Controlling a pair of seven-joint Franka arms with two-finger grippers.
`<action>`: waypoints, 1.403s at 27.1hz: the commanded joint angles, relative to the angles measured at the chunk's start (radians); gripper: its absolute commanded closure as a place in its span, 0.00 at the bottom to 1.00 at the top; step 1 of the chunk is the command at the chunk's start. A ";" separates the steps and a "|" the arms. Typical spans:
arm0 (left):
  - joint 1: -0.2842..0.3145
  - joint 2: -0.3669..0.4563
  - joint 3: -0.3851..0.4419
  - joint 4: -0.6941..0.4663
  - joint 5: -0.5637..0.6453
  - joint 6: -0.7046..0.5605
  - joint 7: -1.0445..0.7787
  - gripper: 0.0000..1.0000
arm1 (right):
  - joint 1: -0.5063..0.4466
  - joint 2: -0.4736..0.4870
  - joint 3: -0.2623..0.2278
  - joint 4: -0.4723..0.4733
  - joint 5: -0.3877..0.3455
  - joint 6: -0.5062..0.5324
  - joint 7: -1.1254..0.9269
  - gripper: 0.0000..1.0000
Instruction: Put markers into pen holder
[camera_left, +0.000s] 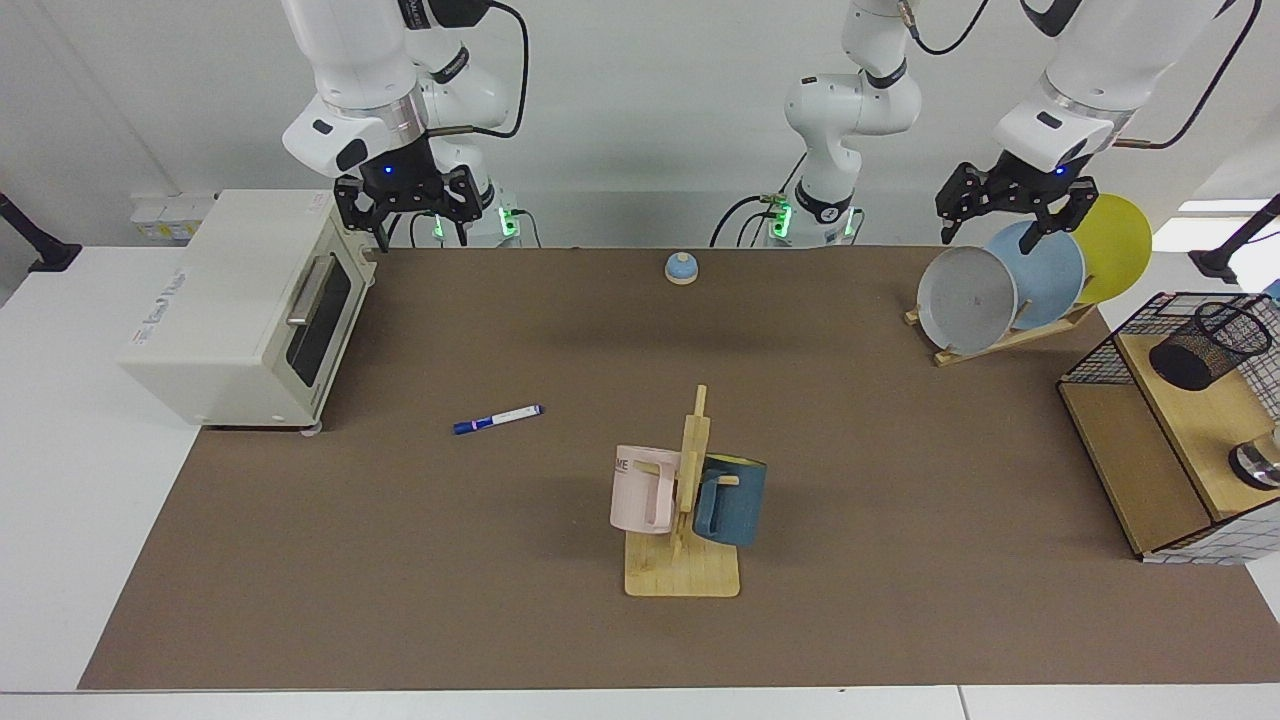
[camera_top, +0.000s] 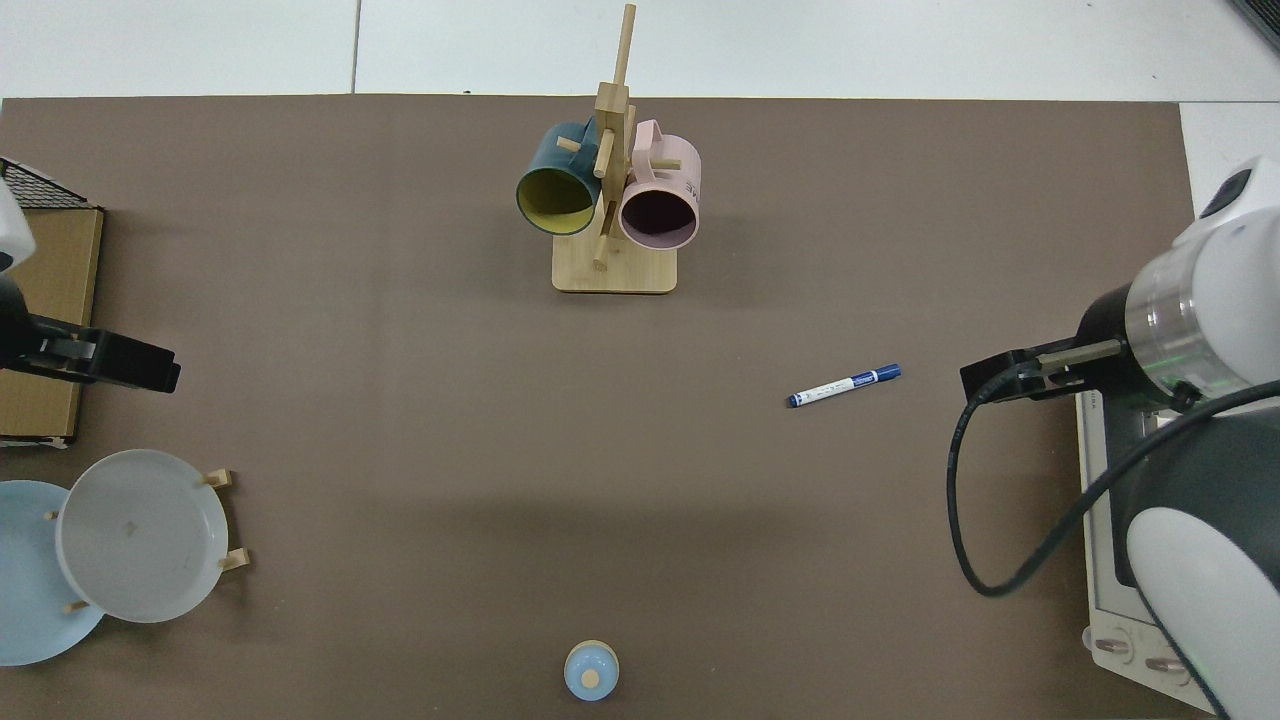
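The marker (camera_left: 497, 418), a slim white barrel with a dark blue cap, lies flat on the brown mat left of centre; from above the marker (camera_top: 845, 385) is on the right half. The pen holder (camera_left: 1210, 345), a black mesh cup, stands on the wooden shelf inside the wire frame at the far right edge. My right gripper (camera_left: 420, 232) hangs open and empty at the back left, above the toaster oven's corner, well behind the marker. Over the plate rack at the back right, my left gripper (camera_left: 1015, 228) is open and empty too.
A white toaster oven (camera_left: 250, 310) sits at the left. A wooden mug tree (camera_left: 685, 520) holding a pink and a dark blue mug stands at the front centre. Plates lean in a rack (camera_left: 1010, 290) at the back right. A small blue bell (camera_left: 681, 267) sits at the back centre.
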 joint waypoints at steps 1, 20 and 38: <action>0.005 -0.025 -0.002 -0.029 -0.011 -0.004 -0.009 0.00 | -0.009 -0.013 0.006 -0.006 0.005 -0.018 -0.031 0.00; 0.005 -0.025 -0.002 -0.031 -0.011 -0.004 -0.009 0.00 | -0.004 -0.045 0.006 -0.080 0.007 0.039 0.076 0.00; 0.005 -0.027 -0.002 -0.031 -0.011 -0.005 -0.011 0.00 | 0.017 -0.028 0.009 -0.307 0.007 0.340 0.924 0.00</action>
